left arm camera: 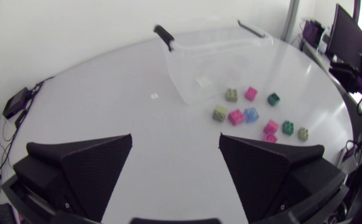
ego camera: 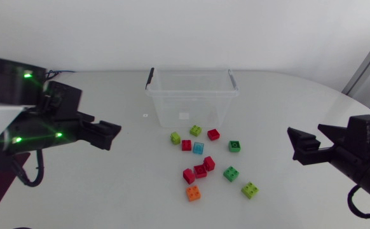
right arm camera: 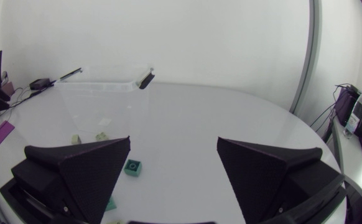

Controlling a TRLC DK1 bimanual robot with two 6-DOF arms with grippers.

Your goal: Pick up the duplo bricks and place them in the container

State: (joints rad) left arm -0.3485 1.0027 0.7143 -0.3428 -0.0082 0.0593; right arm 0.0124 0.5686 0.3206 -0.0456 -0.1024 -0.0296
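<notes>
The matte black left gripper is being held wide open and empty, well left of the clear, thin-walled plastic container with black handles. Nothing is being gripped yet. Just in front of the container, small, hard, studded duplo bricks are lying loose: lime, red, green, pale blue, with one orange brick farthest out. An outlying brick is probably best approached from above, fingers squared to its flat sides. The matte black right gripper, right of the container, is likewise being held wide and empty.
</notes>
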